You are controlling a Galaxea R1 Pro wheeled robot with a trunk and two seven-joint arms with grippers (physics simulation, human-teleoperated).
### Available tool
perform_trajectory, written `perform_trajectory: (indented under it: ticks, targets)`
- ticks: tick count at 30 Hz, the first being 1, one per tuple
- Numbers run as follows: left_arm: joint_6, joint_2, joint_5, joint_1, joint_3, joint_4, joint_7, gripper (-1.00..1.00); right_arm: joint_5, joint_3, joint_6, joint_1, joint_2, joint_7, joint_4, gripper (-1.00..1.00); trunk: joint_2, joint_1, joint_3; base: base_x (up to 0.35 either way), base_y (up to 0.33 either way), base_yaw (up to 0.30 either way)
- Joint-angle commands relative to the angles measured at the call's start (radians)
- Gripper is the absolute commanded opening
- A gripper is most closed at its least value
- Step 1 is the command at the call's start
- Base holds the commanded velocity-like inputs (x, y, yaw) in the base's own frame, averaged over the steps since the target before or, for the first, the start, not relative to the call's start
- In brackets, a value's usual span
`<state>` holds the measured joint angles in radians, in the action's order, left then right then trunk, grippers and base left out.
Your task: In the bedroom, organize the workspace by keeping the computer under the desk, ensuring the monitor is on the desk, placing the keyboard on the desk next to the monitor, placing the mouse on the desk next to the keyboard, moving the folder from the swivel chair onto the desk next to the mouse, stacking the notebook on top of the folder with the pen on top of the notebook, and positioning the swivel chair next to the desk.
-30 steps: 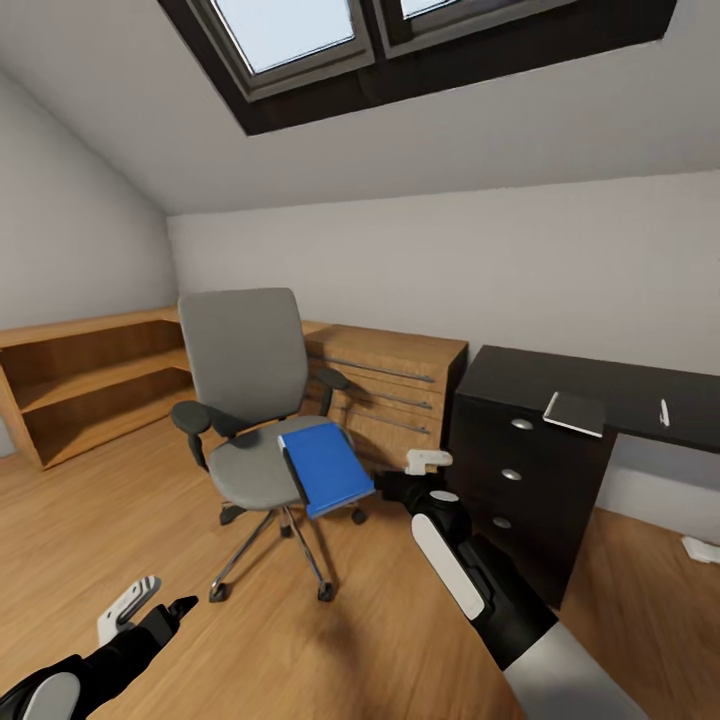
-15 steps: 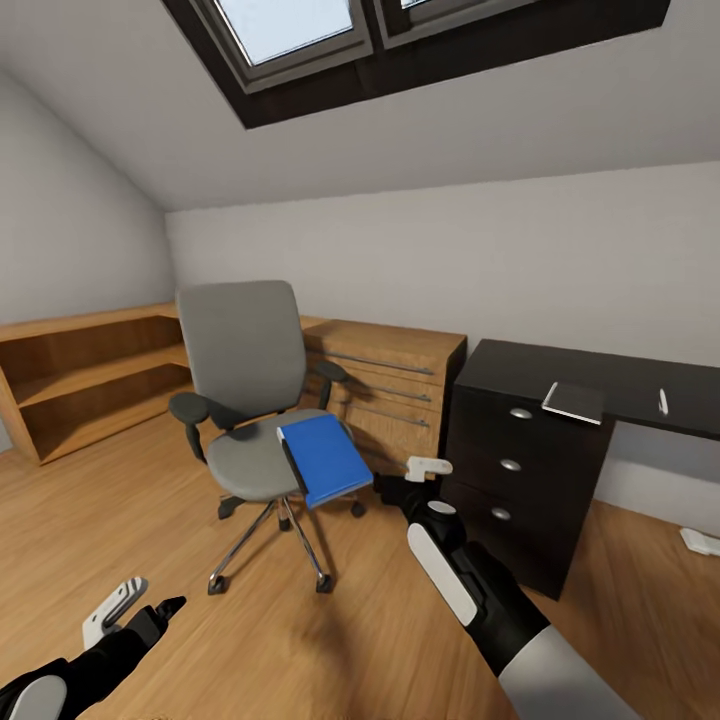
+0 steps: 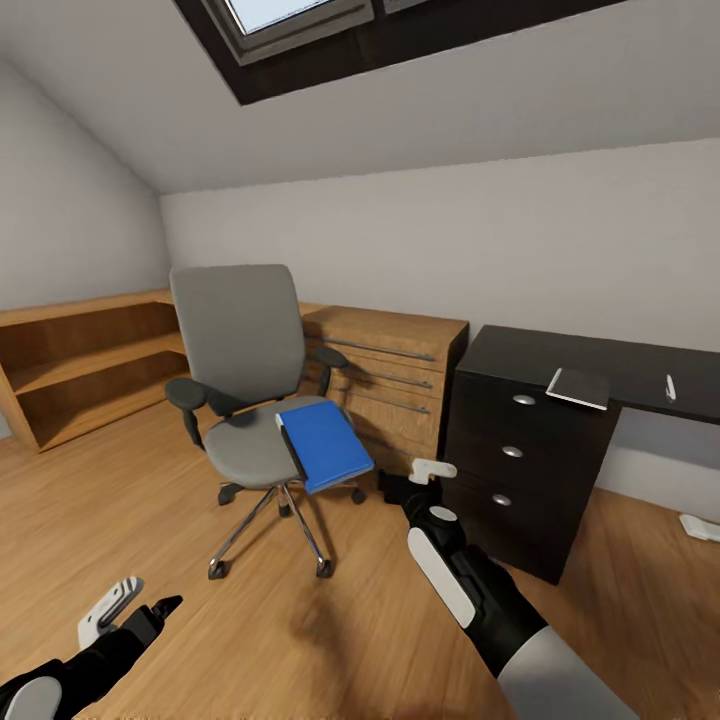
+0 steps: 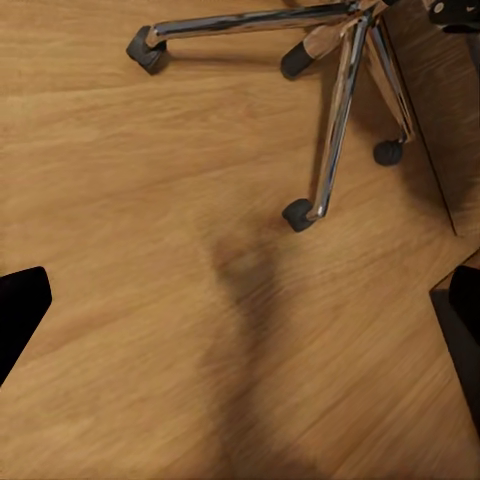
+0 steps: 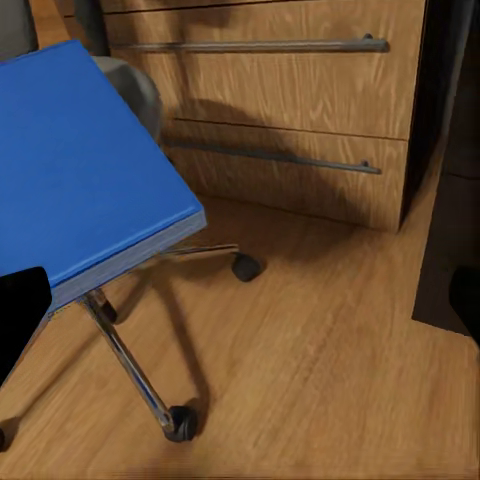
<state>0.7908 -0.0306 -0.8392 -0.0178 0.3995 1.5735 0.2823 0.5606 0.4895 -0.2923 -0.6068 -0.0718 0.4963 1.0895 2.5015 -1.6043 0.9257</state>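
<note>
As my head tilts down from the skylight, my right gripper [image 3: 412, 478], fingers apart and empty, nears the bright blue flat folder [image 3: 324, 446] overhanging the grey padded swivel chair [image 3: 247, 400], ready to grasp

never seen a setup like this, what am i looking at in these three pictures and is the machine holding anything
It is a simulated two-armed robot on wheels. The big picture comes from its head camera; the other two come from cameras by each claw.

Ahead stands a grey padded swivel chair with a flat bright blue folder overhanging the seat's front edge. To the right, a glossy black desk carries a small dark grey notebook and a short white pen.

The right claw is near the folder, not touching it. The left claw hangs low over the wood floor. Both look open and hold nothing.
</note>
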Motion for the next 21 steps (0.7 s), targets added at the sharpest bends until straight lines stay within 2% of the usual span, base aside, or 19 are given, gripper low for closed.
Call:
perform_trajectory:
  ticks: [1, 6, 7, 8, 12, 13, 14, 15, 17, 19, 21]
  targets:
    - [0.004, 0.0, -0.011, -0.001, 0.001, 0.003, 0.008, 1.0, 0.006, 0.001, 0.014, -0.001, 0.001, 0.004, -0.017, 1.0, 0.001, 0.0, 0.005, 0.0, 0.0, 0.0]
    - [0.006, 0.0, -0.012, -0.001, 0.001, 0.026, 0.006, 1.0, 0.006, -0.007, 0.042, -0.001, 0.005, -0.117, -0.072, 1.0, 0.002, -0.002, 0.024, 0.0, 0.0, 0.0]
    - [0.007, 0.0, -0.012, -0.001, 0.001, 0.031, 0.005, 1.0, 0.008, -0.046, 0.046, -0.001, 0.011, -0.221, -0.122, 1.0, 0.002, -0.003, 0.028, 0.0, 0.0, 0.0]
    - [0.008, 0.0, -0.012, -0.001, 0.001, 0.032, 0.004, 1.0, 0.013, -0.086, 0.046, -0.001, 0.013, -0.281, -0.149, 1.0, 0.002, -0.003, 0.032, 0.0, 0.0, 0.0]
    - [0.009, 0.0, -0.012, -0.001, 0.001, 0.039, 0.003, 1.0, 0.019, -0.185, 0.046, -0.001, 0.016, -0.412, -0.199, 1.0, 0.003, -0.005, 0.048, 0.0, 0.0, 0.0]
    - [0.01, 0.0, -0.012, -0.001, 0.001, 0.041, 0.002, 1.0, 0.021, -0.233, 0.046, -0.001, 0.017, -0.481, -0.221, 1.0, 0.004, -0.006, 0.051, 0.0, 0.0, 0.0]
    - [0.012, 0.0, -0.012, -0.001, -0.01, 0.043, 0.0, 1.0, 0.022, -0.303, 0.044, -0.001, 0.023, -0.614, -0.245, 1.0, 0.004, -0.006, 0.055, 0.0, 0.0, 0.0]
    - [0.013, 0.0, -0.012, -0.001, -0.024, 0.044, -0.001, 1.0, 0.023, -0.347, 0.042, -0.002, 0.031, -0.711, -0.256, 1.0, 0.004, -0.006, 0.059, 0.0, 0.0, 0.0]
    - [0.014, 0.0, -0.012, -0.001, -0.037, 0.044, -0.002, 1.0, 0.023, -0.382, 0.04, -0.002, 0.038, -0.788, -0.266, 1.0, 0.005, -0.007, 0.067, 0.0, 0.0, 0.0]
    - [0.014, -0.001, -0.012, -0.001, -0.051, 0.045, -0.003, 1.0, 0.028, -0.435, 0.037, -0.001, 0.046, -0.889, -0.293, 1.0, 0.005, -0.008, 0.075, 0.0, 0.0, 0.0]
    - [0.015, -0.003, -0.012, -0.001, -0.055, 0.045, -0.003, 1.0, 0.045, -0.467, 0.035, -0.001, 0.048, -0.927, -0.316, 1.0, 0.005, -0.009, 0.082, 0.0, 0.0, 0.0]
